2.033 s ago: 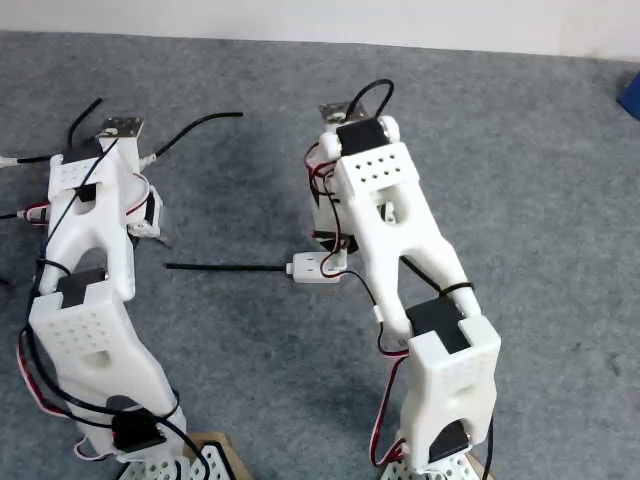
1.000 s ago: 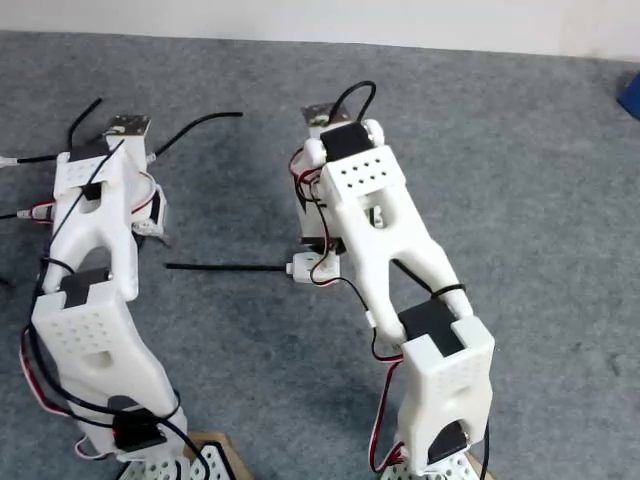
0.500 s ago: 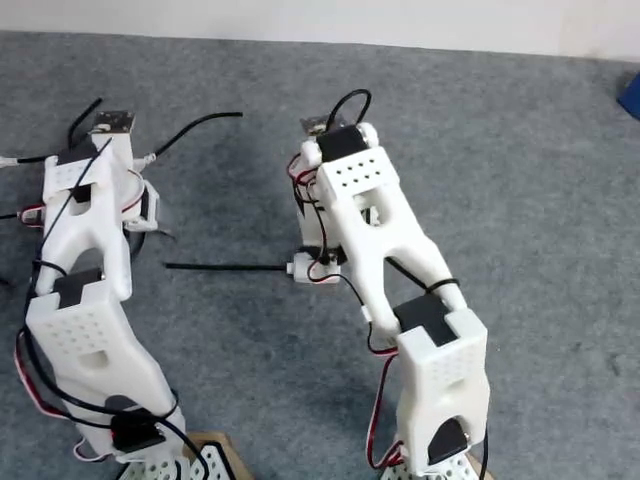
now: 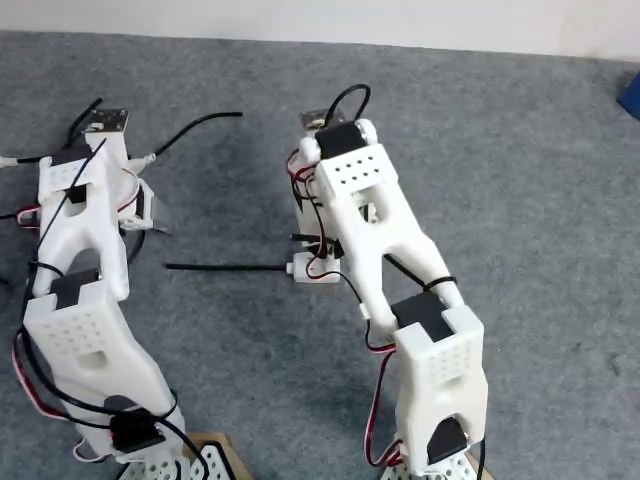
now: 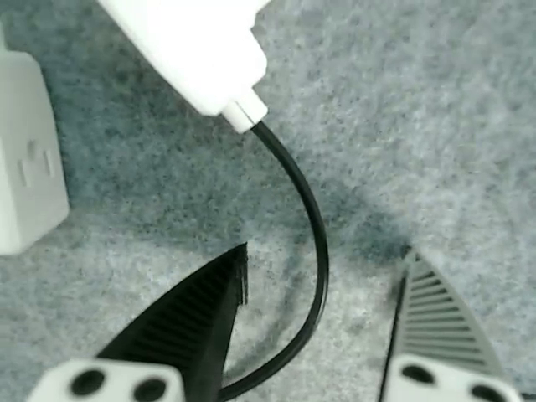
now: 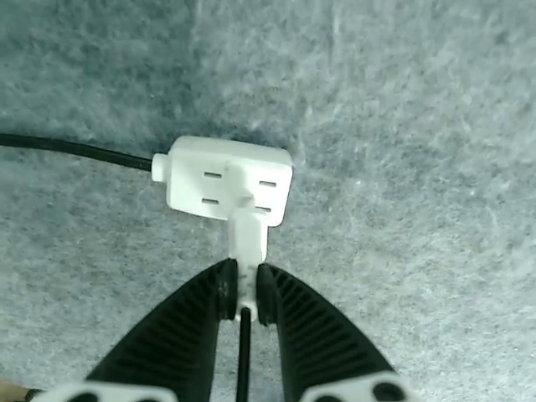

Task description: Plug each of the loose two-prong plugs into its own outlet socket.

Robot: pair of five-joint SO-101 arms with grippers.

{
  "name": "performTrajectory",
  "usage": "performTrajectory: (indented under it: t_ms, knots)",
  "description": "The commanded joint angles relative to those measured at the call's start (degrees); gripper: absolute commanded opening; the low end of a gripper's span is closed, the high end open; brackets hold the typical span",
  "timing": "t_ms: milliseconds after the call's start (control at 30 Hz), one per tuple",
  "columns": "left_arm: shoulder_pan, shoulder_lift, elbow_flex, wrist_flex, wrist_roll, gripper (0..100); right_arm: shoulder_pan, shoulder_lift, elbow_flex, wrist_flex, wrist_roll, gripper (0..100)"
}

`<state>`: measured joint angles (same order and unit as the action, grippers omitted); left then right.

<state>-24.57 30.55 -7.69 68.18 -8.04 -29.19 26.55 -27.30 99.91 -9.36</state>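
Right gripper (image 6: pixel 243 293): fingers clamped on a white plug (image 6: pixel 249 234), whose front end meets the outlet block (image 6: pixel 226 180) on grey carpet (image 6: pixel 419 126). Left gripper (image 5: pixel 325 261): fingers apart, straddling the black cord (image 5: pixel 314 226) of a second plug (image 5: pixel 197 50), near a second outlet (image 5: pixel 29 159).

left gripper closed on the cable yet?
No, the left gripper is open, its fingers wide apart with the black cable running loose between them.
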Motion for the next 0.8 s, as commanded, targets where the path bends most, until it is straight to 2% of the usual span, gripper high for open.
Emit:
performTrajectory:
  t_ms: [0,367,767]
  knots:
    - [-0.4,-3.6,-2.0,-0.8,0.2,29,0.1,-1.3,-2.5,1.0,-0.7,0.6]
    - [0.6,-3.5,-1.7,-0.8,0.2,29,-4.0,-4.7,-6.0,1.1,-2.7,0.6]
    - [0.3,-3.4,-1.7,-0.8,0.2,29,-3.7,-3.6,-7.3,0.9,-2.6,0.6]
